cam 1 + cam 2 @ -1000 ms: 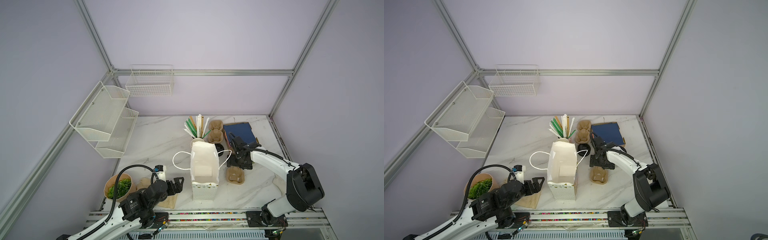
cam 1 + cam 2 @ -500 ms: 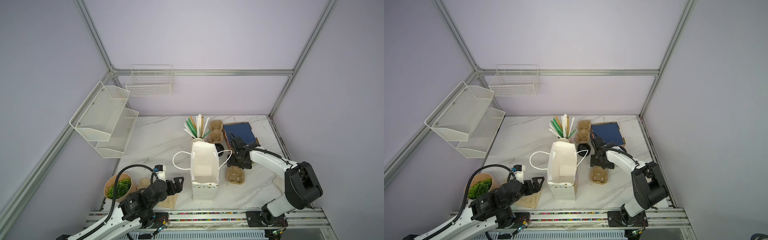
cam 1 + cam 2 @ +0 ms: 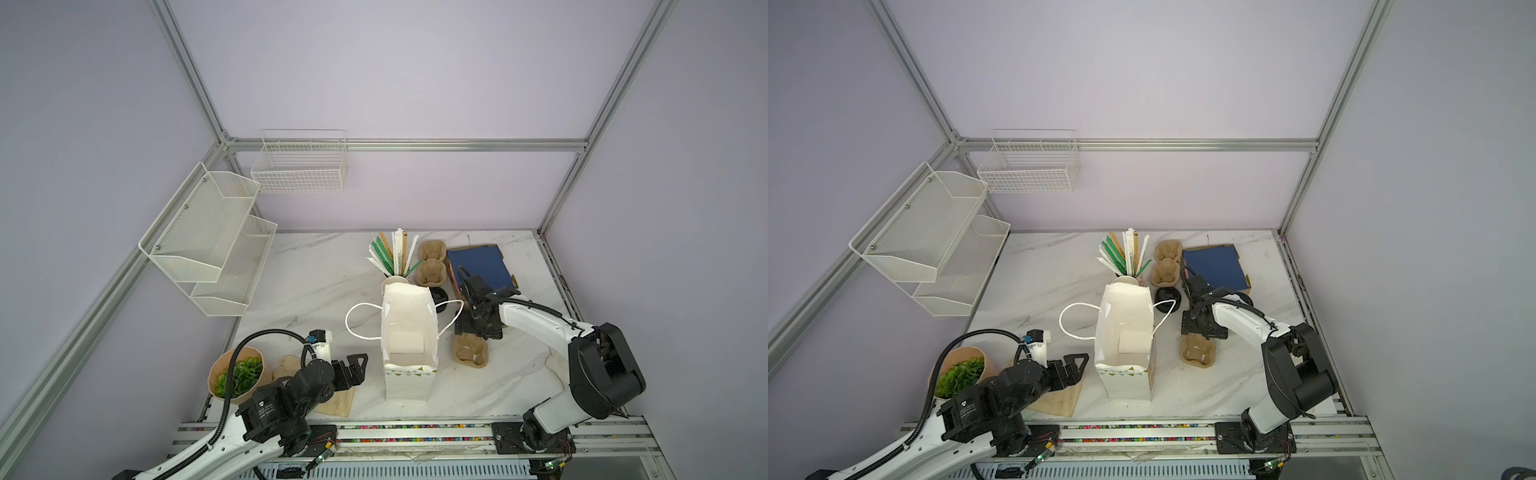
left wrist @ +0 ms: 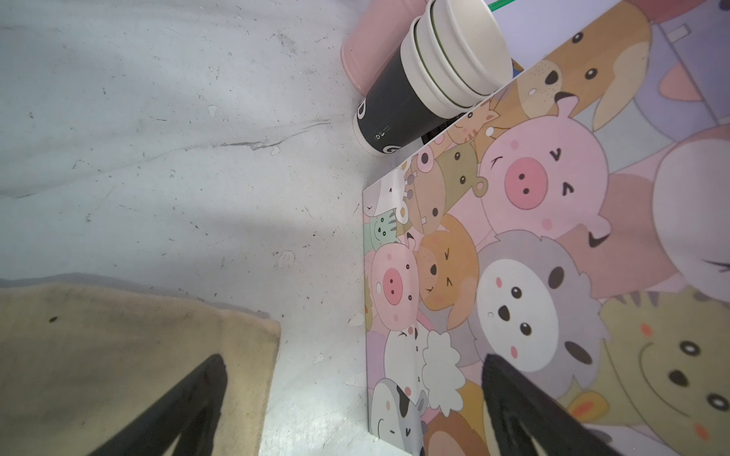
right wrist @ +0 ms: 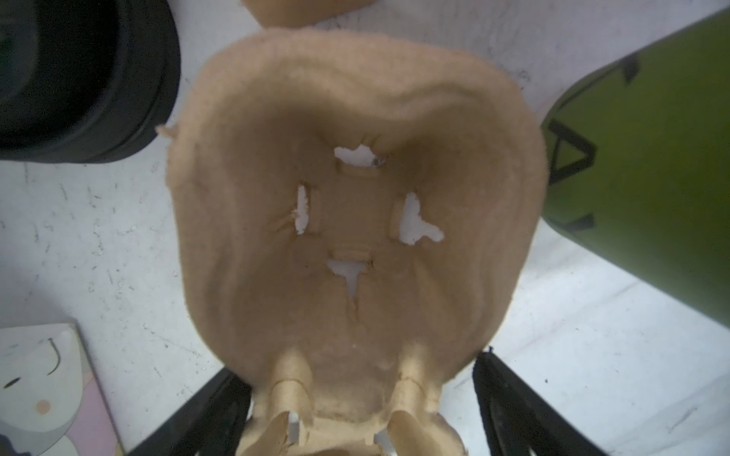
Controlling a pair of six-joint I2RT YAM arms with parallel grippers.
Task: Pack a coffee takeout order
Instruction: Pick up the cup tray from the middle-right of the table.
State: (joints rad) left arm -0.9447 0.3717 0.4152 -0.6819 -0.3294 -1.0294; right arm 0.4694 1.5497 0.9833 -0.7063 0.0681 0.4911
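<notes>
My left arm (image 3: 216, 446) sits at the lower left of both top views. It has white links between bulky black joint housings, and one housing carries a small white printed label. A ribbed black cable (image 3: 270, 331) arcs over to a white wrist camera block (image 3: 322, 345) with a blue plug on top. My left claw (image 3: 355, 365) is black, with fingers shaped as open triangular frames. In the left wrist view they show as two dark wedges along the bottom edge. My right arm (image 3: 536, 326), at the lower right, has a tapered white link, a big rounded black shoulder housing (image 3: 602, 374) and a thin black wire by the wrist. My right claw (image 3: 473, 331) is black too. Each arm stands on a black base plate (image 3: 511, 442) with red wires beside it.
</notes>
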